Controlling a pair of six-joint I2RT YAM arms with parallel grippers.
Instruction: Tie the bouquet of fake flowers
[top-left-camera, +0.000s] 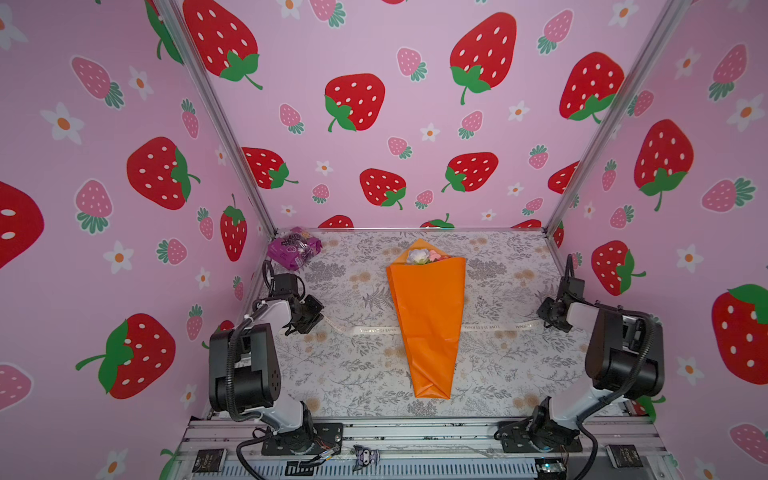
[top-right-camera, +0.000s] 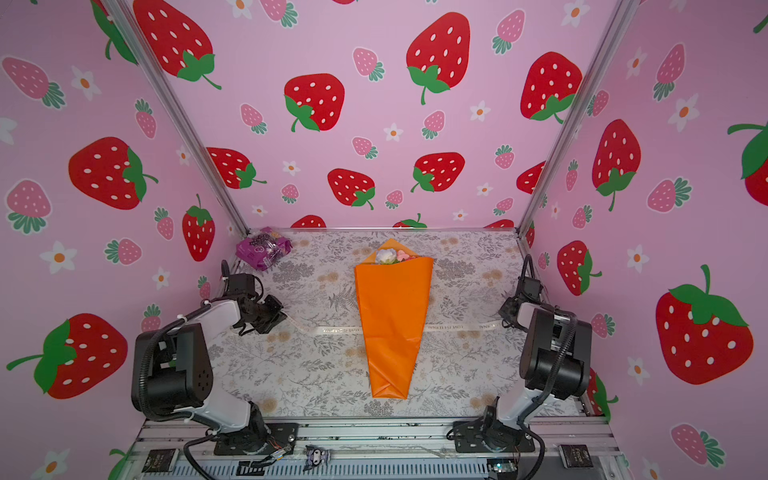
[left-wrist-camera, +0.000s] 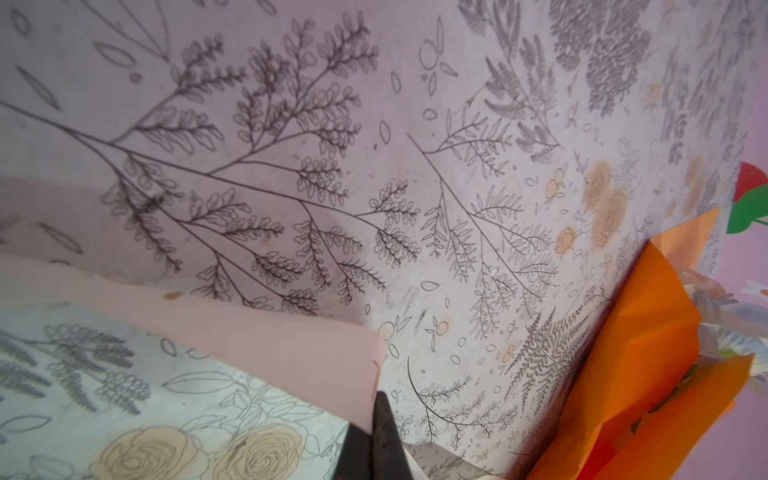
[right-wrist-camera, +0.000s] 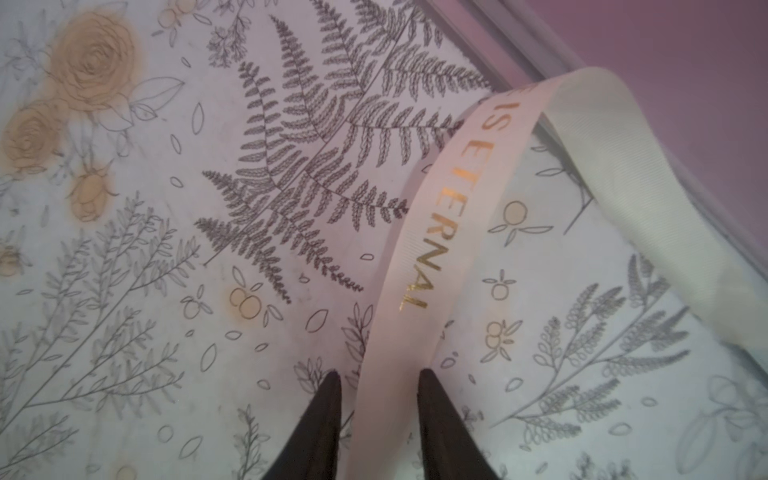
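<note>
The left gripper (top-left-camera: 312, 321) sat low over the left side of the desk (top-left-camera: 345, 374), with its jaws pressed together on one end of a cream ribbon (top-left-camera: 374, 330). In the left wrist view that end showed as a blurred pale band meeting the dark fingers (left-wrist-camera: 386, 432). The left arm (top-left-camera: 245, 365) was folded, elbow raised and wrist bent down toward the desk. The right arm (top-left-camera: 623, 353) mirrored it on the opposite side. The right gripper (right-wrist-camera: 378, 374) hung just above the desk with its jaws apart. The ribbon's other end ran up between them, with a sliver of desk showing beside one finger, so no clamp was visible.

The bouquet (top-left-camera: 428, 324) lay flat in the middle of the desk, midway between the two grippers and well apart from both. Its orange wrapping paper (top-right-camera: 392, 332) formed a long cone with the folded point toward the front rail. The white and pink flowers (top-left-camera: 424, 256) peeked out at the wide far end.

The ribbon ran crosswise from gripper to gripper and disappeared at the paper's edges about halfway along the cone. Gold lettering showed on the stretch near the right gripper.

A crinkly purple packet (top-left-camera: 294, 247) lay in the far left corner, behind the left gripper. A small dark cartoon figure (top-left-camera: 365, 457) sat on the front rail.
</note>
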